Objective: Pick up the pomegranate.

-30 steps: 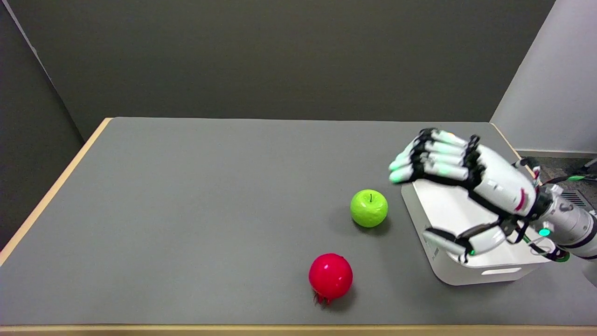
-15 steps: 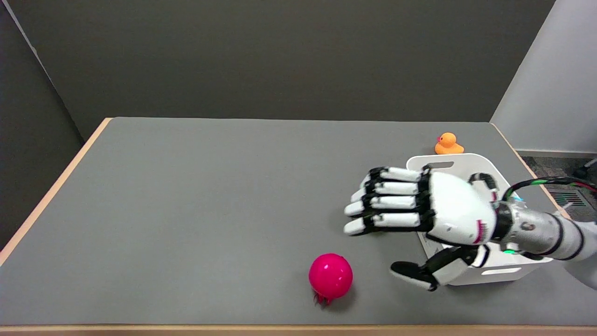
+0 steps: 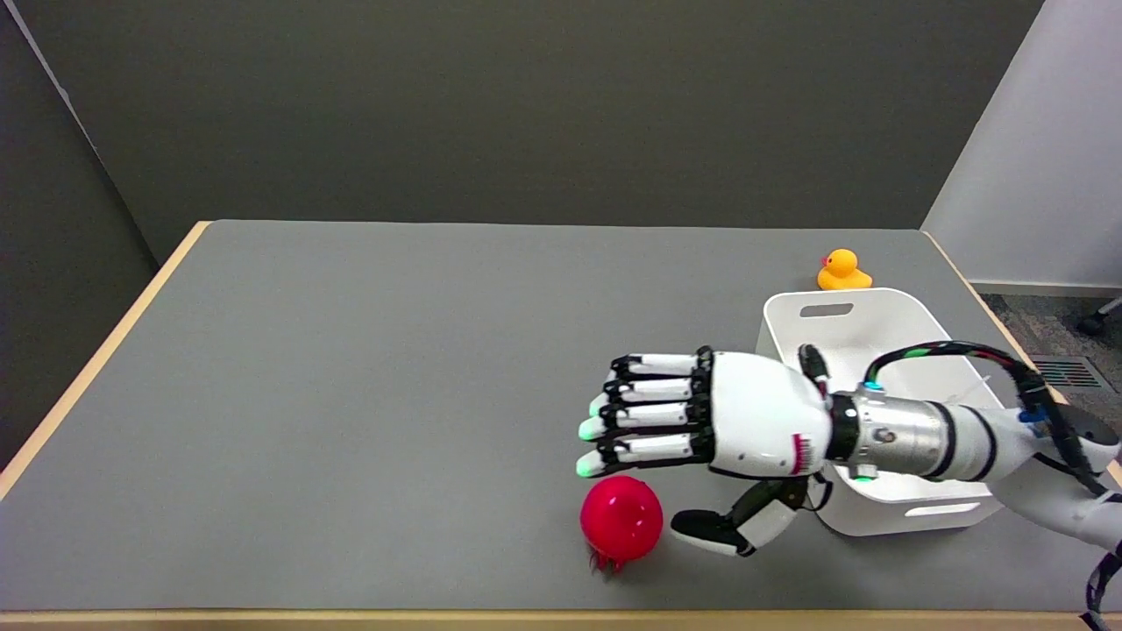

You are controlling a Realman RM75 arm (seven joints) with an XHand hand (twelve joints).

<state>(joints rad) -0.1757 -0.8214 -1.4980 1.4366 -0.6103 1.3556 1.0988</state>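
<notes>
Grey worktop [image 3: 351,394] has loads of open room left of the pomegranate [image 3: 621,519], which sits close to the near edge. White bin [image 3: 863,326], right of it, is half hidden by the arm. Right hand [image 3: 701,434] hovers just above the pomegranate, fingers spread, holding nothing. Little orange duck [image 3: 843,270] sits behind the bin.

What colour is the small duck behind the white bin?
The duck is orange-yellow, seen in the head view, beyond the white bin.
</notes>
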